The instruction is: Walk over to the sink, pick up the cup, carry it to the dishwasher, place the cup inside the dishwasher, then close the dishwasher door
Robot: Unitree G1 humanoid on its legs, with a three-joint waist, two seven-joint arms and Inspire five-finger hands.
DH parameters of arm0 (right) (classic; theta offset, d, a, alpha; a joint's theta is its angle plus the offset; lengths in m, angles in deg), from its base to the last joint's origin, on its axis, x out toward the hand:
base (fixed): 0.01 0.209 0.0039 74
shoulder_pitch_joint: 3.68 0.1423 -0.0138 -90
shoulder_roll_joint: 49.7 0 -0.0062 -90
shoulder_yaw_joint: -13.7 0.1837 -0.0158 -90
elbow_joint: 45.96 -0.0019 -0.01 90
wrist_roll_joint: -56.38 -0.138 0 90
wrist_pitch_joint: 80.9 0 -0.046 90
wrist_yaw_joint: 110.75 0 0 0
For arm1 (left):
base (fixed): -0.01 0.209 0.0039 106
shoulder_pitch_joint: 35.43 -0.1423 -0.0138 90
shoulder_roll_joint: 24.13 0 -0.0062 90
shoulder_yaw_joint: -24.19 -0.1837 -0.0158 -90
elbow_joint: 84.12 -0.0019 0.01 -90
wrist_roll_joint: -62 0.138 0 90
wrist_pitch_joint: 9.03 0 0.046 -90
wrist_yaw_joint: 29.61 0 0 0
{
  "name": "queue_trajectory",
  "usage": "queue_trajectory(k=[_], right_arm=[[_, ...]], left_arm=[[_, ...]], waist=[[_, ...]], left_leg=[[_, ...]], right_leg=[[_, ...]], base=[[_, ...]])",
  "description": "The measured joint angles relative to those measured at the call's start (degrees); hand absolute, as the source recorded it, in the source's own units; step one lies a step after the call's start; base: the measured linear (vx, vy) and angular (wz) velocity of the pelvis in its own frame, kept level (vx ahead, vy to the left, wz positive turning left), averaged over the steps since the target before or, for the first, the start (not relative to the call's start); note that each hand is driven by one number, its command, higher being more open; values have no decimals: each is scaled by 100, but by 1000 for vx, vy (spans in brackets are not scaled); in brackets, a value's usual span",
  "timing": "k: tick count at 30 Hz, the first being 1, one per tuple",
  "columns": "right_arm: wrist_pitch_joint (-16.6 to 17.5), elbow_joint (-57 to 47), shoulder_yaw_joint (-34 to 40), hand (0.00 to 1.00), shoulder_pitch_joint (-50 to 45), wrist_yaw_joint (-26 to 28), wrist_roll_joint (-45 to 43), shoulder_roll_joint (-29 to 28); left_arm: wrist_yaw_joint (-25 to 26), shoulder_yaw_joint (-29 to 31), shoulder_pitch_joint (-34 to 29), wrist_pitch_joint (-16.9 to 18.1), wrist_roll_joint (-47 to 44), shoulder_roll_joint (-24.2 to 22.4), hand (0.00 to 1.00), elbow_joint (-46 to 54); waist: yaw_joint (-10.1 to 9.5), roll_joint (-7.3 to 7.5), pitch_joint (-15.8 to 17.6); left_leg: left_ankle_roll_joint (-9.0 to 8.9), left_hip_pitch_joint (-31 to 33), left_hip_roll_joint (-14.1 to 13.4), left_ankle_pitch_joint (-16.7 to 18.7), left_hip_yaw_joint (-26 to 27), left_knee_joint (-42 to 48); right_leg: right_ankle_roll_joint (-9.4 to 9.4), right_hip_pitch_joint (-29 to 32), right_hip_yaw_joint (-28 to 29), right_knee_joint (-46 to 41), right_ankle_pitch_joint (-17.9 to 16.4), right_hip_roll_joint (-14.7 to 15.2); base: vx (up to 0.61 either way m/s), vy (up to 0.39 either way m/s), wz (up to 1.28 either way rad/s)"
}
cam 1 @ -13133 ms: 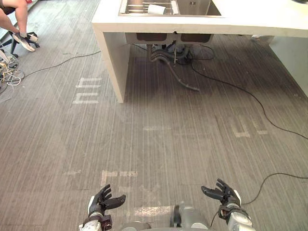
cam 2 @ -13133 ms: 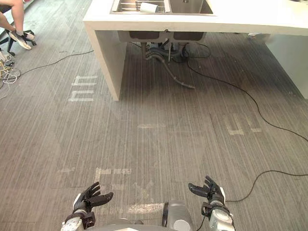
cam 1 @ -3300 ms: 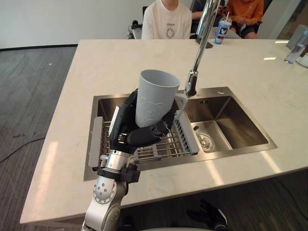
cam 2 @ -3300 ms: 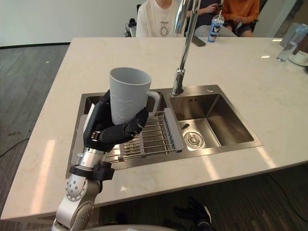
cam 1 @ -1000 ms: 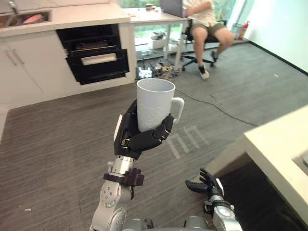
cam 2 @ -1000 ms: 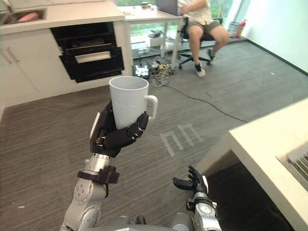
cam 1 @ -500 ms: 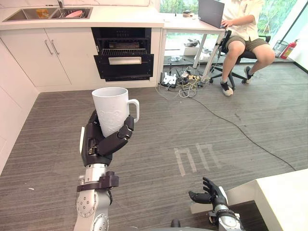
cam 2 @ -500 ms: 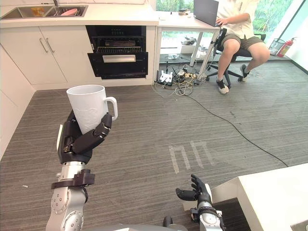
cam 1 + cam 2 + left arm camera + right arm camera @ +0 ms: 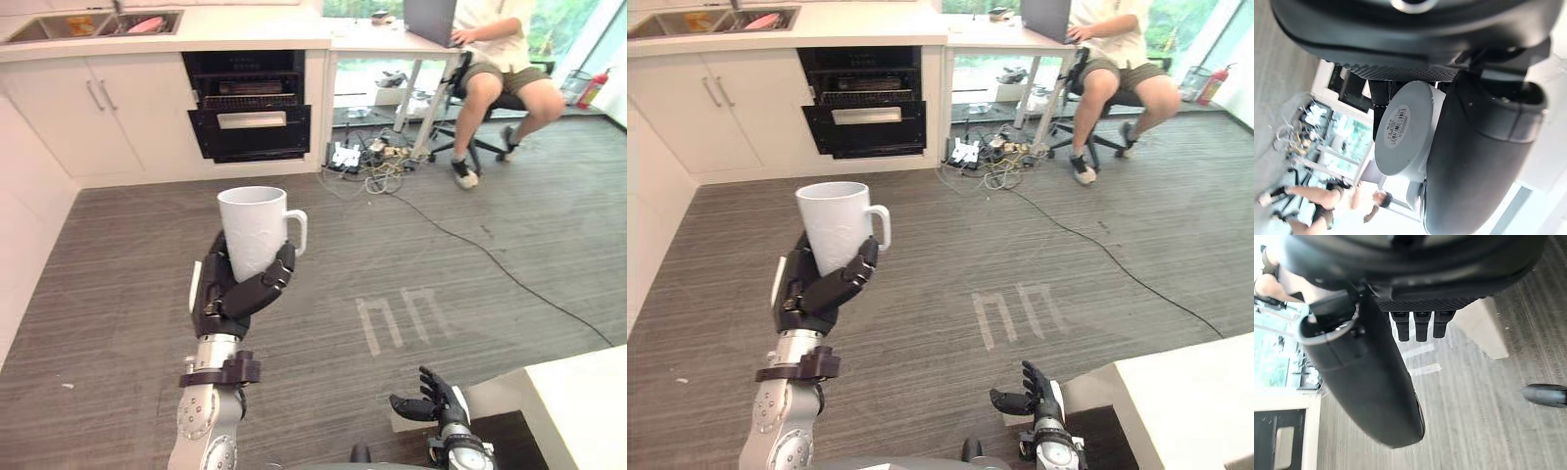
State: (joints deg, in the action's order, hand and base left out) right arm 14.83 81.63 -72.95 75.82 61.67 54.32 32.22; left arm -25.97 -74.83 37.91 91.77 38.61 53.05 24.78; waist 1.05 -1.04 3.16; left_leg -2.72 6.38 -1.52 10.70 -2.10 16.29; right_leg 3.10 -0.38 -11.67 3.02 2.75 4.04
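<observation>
A tall white cup (image 9: 257, 228) with a handle stands upright in my left hand (image 9: 233, 294), whose fingers and thumb curl round its lower half; I hold it raised above the grey floor. Its flat base with a small label (image 9: 1400, 128) shows past the thumb in the left wrist view. The black dishwasher (image 9: 251, 106) sits built into the white cabinets at the far wall, its door part open with a rack showing inside. My right hand (image 9: 433, 406) hangs low by the counter corner, fingers relaxed and holding nothing.
White cabinets (image 9: 98, 117) with a second sink (image 9: 93, 23) run along the far wall. A person sits on a chair (image 9: 495, 69) at a desk to the far right, above a tangle of cables (image 9: 377, 162) on the floor. The island counter's corner (image 9: 578, 406) stands close at lower right.
The camera has shifted slightly, so the cup and left hand now sit a little further right and lower. The hold on the cup is unchanged.
</observation>
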Motion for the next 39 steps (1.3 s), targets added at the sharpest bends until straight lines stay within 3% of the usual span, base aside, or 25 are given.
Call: queue_trajectory(k=[3, 4, 6, 8, 11, 13, 14, 15, 16, 17, 19, 23, 24, 25, 26, 27, 28, 29, 30, 31, 32, 34, 35, 37, 39], right_arm=[[3, -3, 183, 90, 355, -162, -1, 117], [7, -8, 294, 90, 490, -188, -1, 139], [9, -22, 316, 90, 664, -266, 0, 260], [8, -32, 312, 90, 725, -296, 2, 292], [2, -73, 319, 90, 830, -304, 61, 261], [-5, -68, 461, 90, 781, -303, 127, 202], [-14, -63, 508, 90, 771, -303, 128, 208], [-52, -45, 543, 90, 767, -305, 128, 213], [-102, 12, 545, 90, 719, -310, 128, 186], [-129, 14, 543, 90, 588, -303, 128, 118], [-130, 14, 538, 90, 464, -284, 127, 27], [-130, -30, 530, 90, 443, -283, 125, 27], [-131, -102, 514, 90, 447, -274, 128, 26], [-132, -194, 511, 90, 437, -261, 131, 27], [-137, -304, 493, 90, 436, -233, 181, 97], [-150, -356, 493, 90, 523, -226, 211, 94], [-178, -537, 532, 90, 576, -228, 222, 105], [-179, -720, 530, 90, 524, -227, 225, 180], [-165, -969, 463, 90, 336, -199, 228, 204], [-144, -1430, 426, 90, -2, -220, 223, 77], [-61, -1642, 423, 90, -94, -273, 222, 93], [-96, -1601, 277, 90, 117, -302, 183, -94], [-70, -1611, 143, 90, 192, -306, 166, -198], [-29, -1508, -5, 90, 353, -288, 165, -215], [-6, -1307, 11, 90, 561, -291, 165, -189]], left_arm=[[-11, 5, 51, -49, 16, -37, 30, -4], [-10, 30, 46, -47, 15, -44, 30, 23], [13, 95, 13, -46, 4, -55, 30, 64], [15, 124, 2, -44, -8, -80, 30, 92], [21, 127, -76, -31, -13, -86, 30, 195], [20, 98, -128, -32, -22, -85, 30, 208], [20, 87, -149, -32, -22, -85, 30, 216], [20, 75, -202, -35, -22, -85, 30, 267], [20, 43, -239, -32, -20, -44, 30, 356], [14, -9, -221, -25, -21, 66, 30, 404], [20, -47, -221, 26, -18, 144, 30, 406], [17, -334, 73, 56, -16, 213, 30, 292], [18, -385, 211, 61, -14, 221, 30, 262], [14, -436, 408, 73, -9, 217, 30, 150], [20, -484, 548, 89, -1, 164, 30, 31], [60, -466, 589, 67, -7, 107, 30, 35], [68, -469, 791, 49, -2, 77, 30, -140], [76, -505, 1052, 28, 2, -26, 30, -436], [83, -522, 878, 5, 5, -173, 30, -536], [66, -621, 704, -6, 8, -143, 30, -300], [-25, -767, 584, 73, 6, -224, 30, -93], [-100, -815, 539, 88, 2, -138, 30, 167], [-152, -837, 517, 96, -11, -61, 30, 187], [-158, -774, 423, 99, -29, -51, 30, 157], [-152, -680, 425, 89, -29, -75, 30, 71]], waist=[[-34, -38, 282], [-107, -116, 321], [-179, -147, 365], [-191, -177, 348], [-302, -185, 372], [-282, -171, 381], [-255, -177, 381], [-170, -158, 394], [-9, -142, 428], [90, -92, 467], [130, -85, 497], [245, -261, 598], [299, -321, 635], [406, -399, 646], [414, -600, 631], [380, -685, 613], [370, -628, 712], [519, -405, 911], [488, -505, 819], [493, -420, 733], [309, -730, 728], [63, -634, 730], [-39, -435, 719], [-174, -309, 729], [-184, -254, 759]], left_leg=[[-195, 184, 39, -78, 140, 87], [101, 330, -218, 92, 776, 132], [168, 468, -843, 148, 2037, 450], [171, 458, -1065, 105, 2508, 566], [300, 604, -885, 442, 2489, 944], [466, 568, -635, 902, 2429, 1344], [506, 541, -534, 1025, 2401, 1395], [635, 460, -370, 1122, 2339, 1391], [776, 299, -208, 1271, 2164, 1371], [814, 76, -116, 1369, 1988, 1283], [695, -349, -33, 1367, 1868, 939], [398, -1315, 2, 1296, 1580, -67], [278, -1502, -64, 1306, 1471, -234], [142, -1688, -200, 1330, 1290, -344], [39, -1801, -420, 1368, 1187, -308], [-75, -1772, -578, 1299, 1196, -177], [-248, -1729, -518, 920, 1036, 199], [-283, -1852, -237, 326, 882, 624], [-258, -1859, -369, -351, 1108, 1586], [-355, -1432, -640, -1182, 1200, 2871], [-169, -789, -1284, -1006, 1366, 4196], [237, 136, -1733, -400, 1618, 5213], [374, 651, -1776, -22, 1792, 5213], [367, 1212, -1706, 455, 1985, 4580], [266, 1583, -1239, 554, 1733, 3069]], right_leg=[[12, -268, -779, -90, -161, 142], [-2, -264, -1077, -148, -228, 128], [45, -236, -1442, -339, -447, 226], [207, -169, -1619, -609, -629, 369], [456, -33, -1659, -1098, -822, 731], [599, 136, -1640, -2142, -1260, 1252], [399, 288, -1572, -2612, -1384, 1439], [-29, 586, -1355, -3449, -1439, 1716], [-330, 994, -613, -4419, -1472, 1769], [-230, 1257, 4, -5042, -1670, 1475], [-156, 1673, 334, -5191, -1926, 905], [-270, 2726, -262, -4022, -1897, 165], [-338, 2919, -362, -3373, -1418, -16], [-412, 2986, -348, -2713, -451, -295], [-654, 2868, -370, -2407, 102, -564], [-774, 2773, -401, -2377, 26, -652], [-823, 2791, -292, -2888, -283, -529], [-1119, 2896, -371, -4108, -693, -93], [-905, 2680, -753, -4095, -1085, -241], [-1197, 2072, -1037, -2841, -779, -454], [-1188, 1701, -945, -2644, -932, -914], [-1241, 1116, -588, -2235, -1135, -1220], [-1162, 711, -327, -1908, -1126, -1220], [-1085, 155, 107, -1486, -1135, -1174], [-914, -270, 392, -1210, -1227, -985]], base=[[-138, 0, 143], [-150, 13, 118], [-107, 48, 113], [9, 159, 66], [111, 302, 22], [203, 304, 26], [186, 230, 28], [255, 267, 56], [312, 222, 88], [436, 194, 86], [476, 113, 49], [518, 56, 42], [811, 5, 80], [914, -21, 69], [791, -19, 34], [785, -13, -1], [596, 7, 25], [704, -74, 41], [569, -229, 49], [565, -339, -23], [568, -270, -62], [563, -66, -86], [596, -9, -60], [725, 60, -82], [581, 178, -72]])
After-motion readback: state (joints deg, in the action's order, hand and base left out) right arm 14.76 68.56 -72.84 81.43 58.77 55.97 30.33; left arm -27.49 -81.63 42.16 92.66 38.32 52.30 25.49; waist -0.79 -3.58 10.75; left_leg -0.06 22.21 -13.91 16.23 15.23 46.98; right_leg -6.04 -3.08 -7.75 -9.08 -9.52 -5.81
